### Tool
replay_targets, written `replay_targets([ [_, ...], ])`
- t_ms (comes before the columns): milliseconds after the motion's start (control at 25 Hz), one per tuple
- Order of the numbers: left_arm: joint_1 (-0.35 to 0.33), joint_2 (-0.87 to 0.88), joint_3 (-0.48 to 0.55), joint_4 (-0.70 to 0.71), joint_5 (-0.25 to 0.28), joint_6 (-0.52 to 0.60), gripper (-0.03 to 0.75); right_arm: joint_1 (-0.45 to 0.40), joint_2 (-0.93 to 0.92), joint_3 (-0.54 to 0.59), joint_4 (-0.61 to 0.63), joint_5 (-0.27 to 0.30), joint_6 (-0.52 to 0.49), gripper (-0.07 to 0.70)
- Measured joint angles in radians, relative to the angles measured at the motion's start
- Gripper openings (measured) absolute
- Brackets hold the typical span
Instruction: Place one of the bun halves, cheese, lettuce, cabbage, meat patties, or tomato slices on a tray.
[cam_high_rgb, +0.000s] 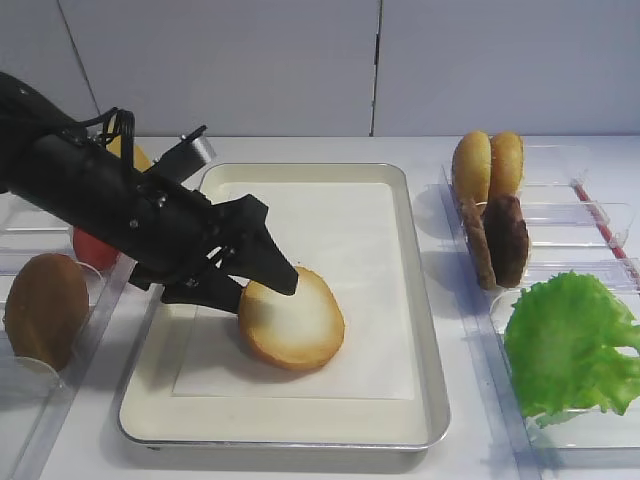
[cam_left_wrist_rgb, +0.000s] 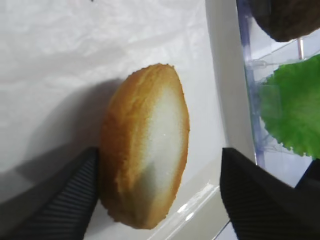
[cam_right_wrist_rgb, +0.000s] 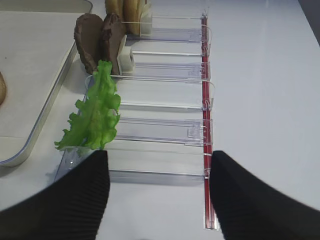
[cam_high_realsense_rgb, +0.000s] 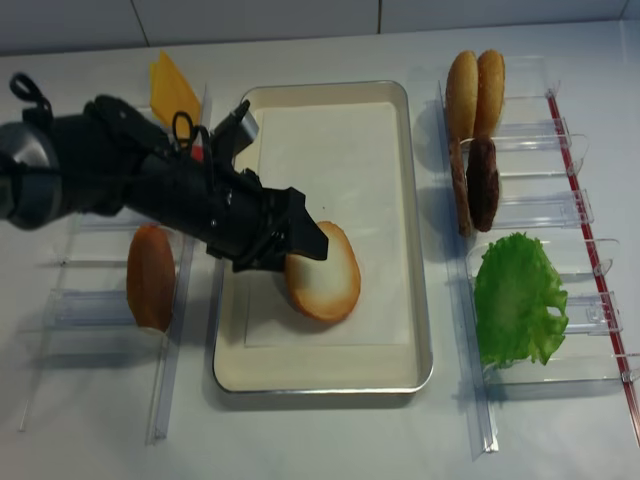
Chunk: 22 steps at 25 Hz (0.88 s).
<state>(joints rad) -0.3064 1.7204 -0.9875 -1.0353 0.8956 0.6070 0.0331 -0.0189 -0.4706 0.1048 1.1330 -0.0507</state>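
Observation:
A bun half (cam_high_rgb: 292, 322) with a whitish cut face and toasted rim lies on the white paper of the metal tray (cam_high_rgb: 300, 172), near its front. My left gripper (cam_high_rgb: 262, 292) is open around it. In the left wrist view the bun half (cam_left_wrist_rgb: 145, 150) rests against one finger (cam_left_wrist_rgb: 65, 200), while the other finger (cam_left_wrist_rgb: 260, 195) stands well apart from it. From above, the bun half (cam_high_realsense_rgb: 325, 272) sits just past the left gripper (cam_high_realsense_rgb: 290, 245). My right gripper (cam_right_wrist_rgb: 157, 160) is open and holds nothing, over the table beside clear containers.
Lettuce (cam_high_rgb: 570, 345) lies in a clear container right of the tray. Behind it stand meat patties (cam_high_rgb: 497, 240) and two golden bun halves (cam_high_rgb: 488, 165). Left of the tray are a dark domed bun half (cam_high_rgb: 45, 310), a tomato slice (cam_high_rgb: 92, 250) and cheese (cam_high_realsense_rgb: 172, 90).

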Motion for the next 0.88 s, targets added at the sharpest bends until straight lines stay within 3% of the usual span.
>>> replay_targets([
  [280,-0.025,0.0,-0.103,0.323,0.044,-0.205,0.488,0.0,0.0,0.0,0.0,0.0,0.0,0.449],
  [640,-0.096,-0.009,-0.203,0.458,0.099,-0.296,0.488,0.0,0.0,0.0,0.0,0.0,0.0,0.449],
  [880,-0.176,-0.077,-0.269,0.698,0.131,-0.438,0.488,0.0,0.0,0.0,0.0,0.0,0.0,0.449],
])
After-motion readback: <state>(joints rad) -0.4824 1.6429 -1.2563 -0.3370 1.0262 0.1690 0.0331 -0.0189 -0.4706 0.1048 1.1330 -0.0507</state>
